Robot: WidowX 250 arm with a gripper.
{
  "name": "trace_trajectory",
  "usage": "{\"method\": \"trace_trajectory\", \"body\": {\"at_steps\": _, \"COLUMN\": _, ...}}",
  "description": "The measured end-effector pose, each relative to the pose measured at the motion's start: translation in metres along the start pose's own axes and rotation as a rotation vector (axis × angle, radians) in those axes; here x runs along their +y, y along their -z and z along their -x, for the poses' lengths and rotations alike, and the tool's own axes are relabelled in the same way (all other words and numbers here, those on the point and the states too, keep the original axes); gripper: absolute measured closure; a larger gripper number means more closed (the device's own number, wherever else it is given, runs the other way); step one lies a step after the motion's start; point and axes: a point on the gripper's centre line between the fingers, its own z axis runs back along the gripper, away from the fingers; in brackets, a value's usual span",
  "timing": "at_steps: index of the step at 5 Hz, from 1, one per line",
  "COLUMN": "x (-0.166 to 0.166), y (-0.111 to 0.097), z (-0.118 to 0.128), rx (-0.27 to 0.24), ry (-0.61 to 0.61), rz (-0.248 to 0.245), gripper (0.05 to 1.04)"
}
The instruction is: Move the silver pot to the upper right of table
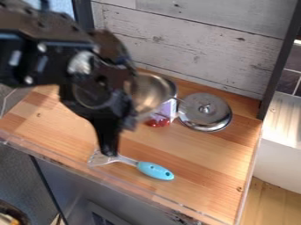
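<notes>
The silver pot (154, 93) is showing just left of the metal lid (204, 112) in the camera view, its open mouth facing me and its left part hiding behind my arm; whether it is hanging level or tilting, I cannot tell. Between it and the lid's left edge, a small box (169, 109) and a red item (157, 121) are crowding in close. My gripper (110, 147) is hanging to the lid's lower left, and I cannot tell whether it is spreading, pressing together or pinching anything. Near its lower end, well below and left of the lid, a spatula with a turquoise handle (155, 170) is lying on the wooden table (200, 151). I am judging that the upper right, beyond the lid, is where the pot should be going, so the lid is standing near my path: carrying too low could be knocking or pushing it. The red item could be snagging under the pot's base, and sweeping low from here could be dragging the spatula along.
</notes>
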Motion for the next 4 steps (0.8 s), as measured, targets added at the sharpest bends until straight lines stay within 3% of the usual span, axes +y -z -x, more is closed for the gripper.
{"method": "trace_trajectory", "body": {"at_steps": 1, "x": 0.017, "y": 0.006, "z": 0.022, "rx": 0.024, "ry": 0.076, "rz": -0.046, "gripper": 1.014}}
{"method": "trace_trajectory", "body": {"at_steps": 2, "x": 0.027, "y": 0.023, "z": 0.041, "rx": 0.015, "ry": 0.148, "rz": -0.098, "gripper": 1.014}}
{"method": "trace_trajectory", "body": {"at_steps": 4, "x": 0.034, "y": 0.058, "z": 0.070, "rx": -0.002, "ry": 0.254, "rz": -0.145, "gripper": 1.014}}
